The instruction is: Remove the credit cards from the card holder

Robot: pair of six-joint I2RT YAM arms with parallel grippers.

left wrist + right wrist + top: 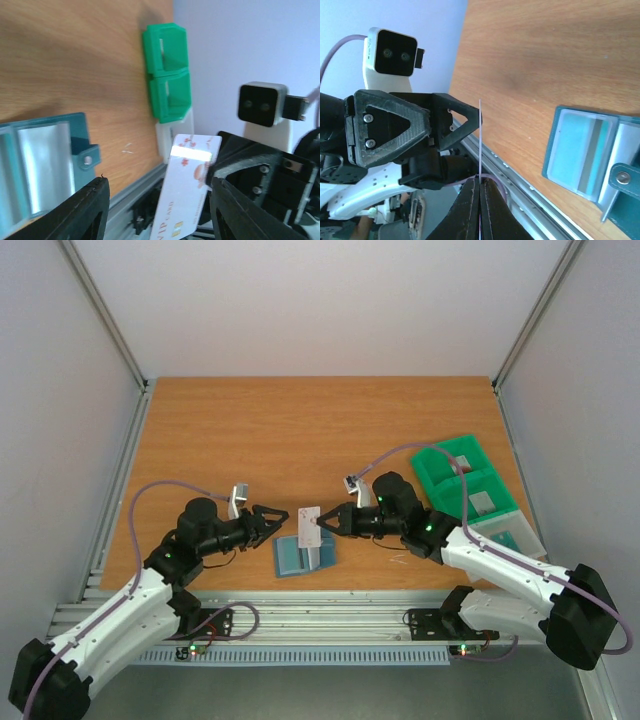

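Handover above the bench (250, 430): from the overhead camera, the right end effector (328, 523) is pinching a white credit card (308, 527) and holding it up in the air, with the left end effector (278, 523) facing it from the other side, jaws apart. The card holder (300, 558) is lying spread open on the wood just below them, near the front edge. A green bin (440, 465) is sitting well off to the right with a grey card (482, 503) in one compartment, which is probably where this one is heading.

From the left wrist, the credit card (187, 190) is hanging tilted between the left arm's widely parted fingers (85, 210), neither pad visibly pressing on it. The right end effector is gripping it by one edge, so the card's face is turning towards the camera. The card holder (45, 160) is lying flat at the left, its clear pocket window catching the light.

From the right wrist, the right end effector (480, 200) is closing tight on the credit card (480, 135), seen edge-on as a thin upright line. One left fingertip (472, 117) is sitting close to the card without touching it. The card holder (580, 155) is resting open below, and whether any card is remaining in its pockets cannot be told.
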